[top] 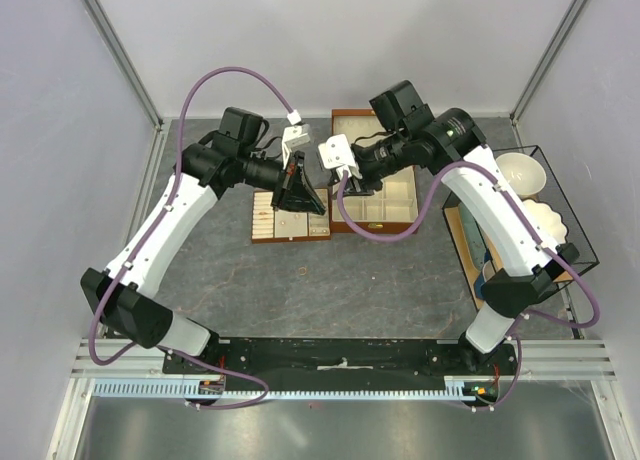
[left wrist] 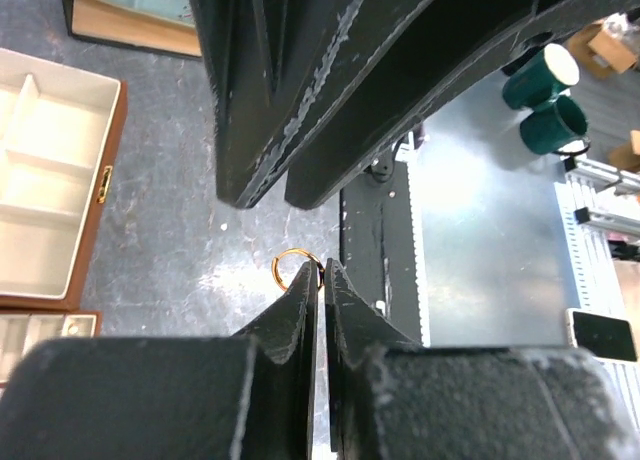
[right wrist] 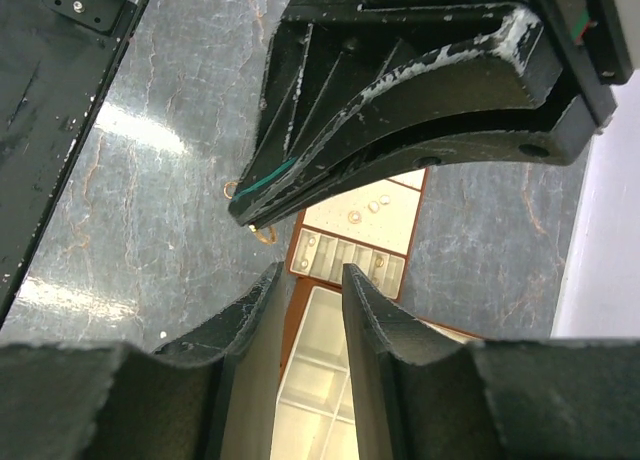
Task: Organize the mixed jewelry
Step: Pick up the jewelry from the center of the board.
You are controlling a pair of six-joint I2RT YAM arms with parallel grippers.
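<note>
L gripper (left wrist: 322, 265): fingers pressed nearly together, pinching the gold ring at the very tips. Held up over the slotted tray. Black ribbed plastic, edges scuffed pale.
Gold ring (left wrist: 278, 264): thin shiny wire loop, round, so no long axis. L wrist view shows it almost face-on. It sticks out to the left of the tips, w/ its right edge caught btwn them.
Loose ring (top: 300, 271): tiny pale loop lying flat on the table (top: 380, 280), near side of the tray, apart from it.
Tray pieces (right wrist: 355, 217): a few small round loops lying flat on the tray's plain cream part. More specks sit in one slot row, too small to tell shape.
Slotted tray (right wrist: 325, 220): flat, cream lining, brown rim, one row of narrow slots at each end.
Wooden box (top: 372, 229): brown wood, cream square compartments, long axis running away from the arms. Just beside the tray, on its right.
R gripper (right wrist: 312, 270): fingers spread, nothing btwn them, above the box.
Table: dark grey, marbled, glossy.
</note>
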